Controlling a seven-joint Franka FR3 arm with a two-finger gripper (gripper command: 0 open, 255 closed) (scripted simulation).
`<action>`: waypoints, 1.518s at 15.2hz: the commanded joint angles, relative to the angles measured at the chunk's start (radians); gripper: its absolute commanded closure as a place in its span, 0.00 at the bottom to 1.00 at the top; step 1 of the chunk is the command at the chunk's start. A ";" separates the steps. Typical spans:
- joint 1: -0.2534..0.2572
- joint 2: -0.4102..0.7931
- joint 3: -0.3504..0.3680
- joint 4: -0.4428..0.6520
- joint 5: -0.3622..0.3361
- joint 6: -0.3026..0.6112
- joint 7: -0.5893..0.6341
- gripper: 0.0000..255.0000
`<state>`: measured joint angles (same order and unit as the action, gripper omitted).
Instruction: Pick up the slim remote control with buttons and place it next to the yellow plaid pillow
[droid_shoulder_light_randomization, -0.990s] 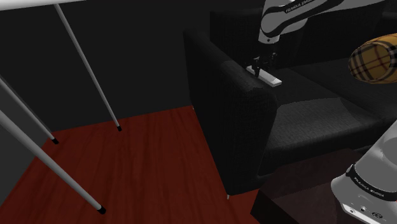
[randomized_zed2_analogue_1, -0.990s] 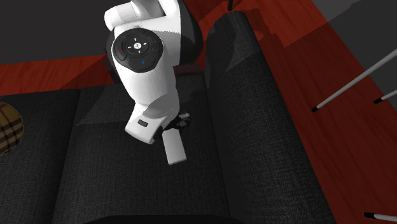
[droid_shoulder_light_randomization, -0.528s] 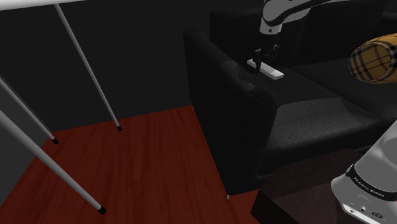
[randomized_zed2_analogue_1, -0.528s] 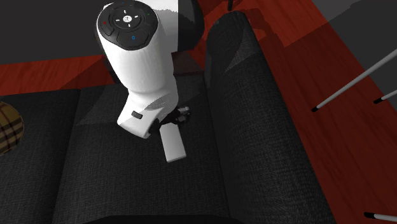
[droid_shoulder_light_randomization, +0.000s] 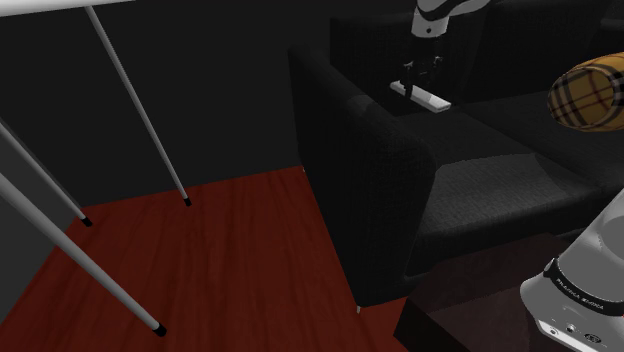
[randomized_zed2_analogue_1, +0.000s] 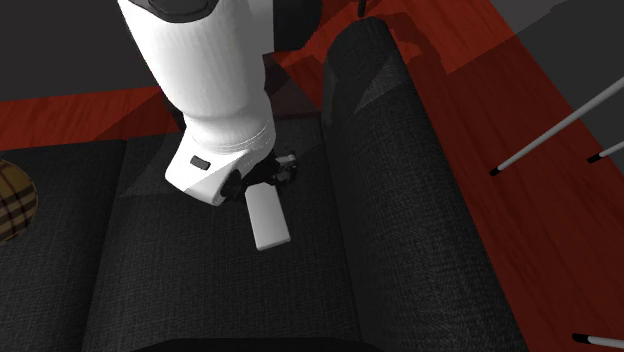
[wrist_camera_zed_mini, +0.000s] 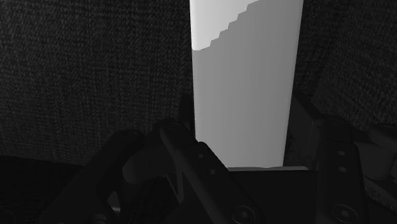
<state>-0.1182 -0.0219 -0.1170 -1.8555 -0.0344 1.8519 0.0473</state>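
Precariously, the claw (droid_shoulder_light_randomization: 416, 83) grips the remote (droid_shoulder_light_randomization: 431, 98) by one end; swinging toward the pillow (droid_shoulder_light_randomization: 587, 95) could twist it loose.

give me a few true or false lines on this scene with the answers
1. The gripper clasps one end of the remote. True.
2. The remote is drawn black. False: it is plain white-grey.
3. The plaid pillow touches the remote. False: they are well apart, with dark sofa between them.
4. The floor beside the sofa is red-brown wood. True.
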 joint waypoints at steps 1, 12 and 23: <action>0.000 0.001 0.000 0.030 0.000 -0.029 -0.001 1.00; 0.000 0.011 0.000 0.190 0.002 -0.179 -0.006 1.00; -0.001 0.053 -0.001 0.392 0.007 -0.340 -0.014 1.00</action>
<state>-0.1187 0.0265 -0.1174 -1.4801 -0.0275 1.5246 0.0357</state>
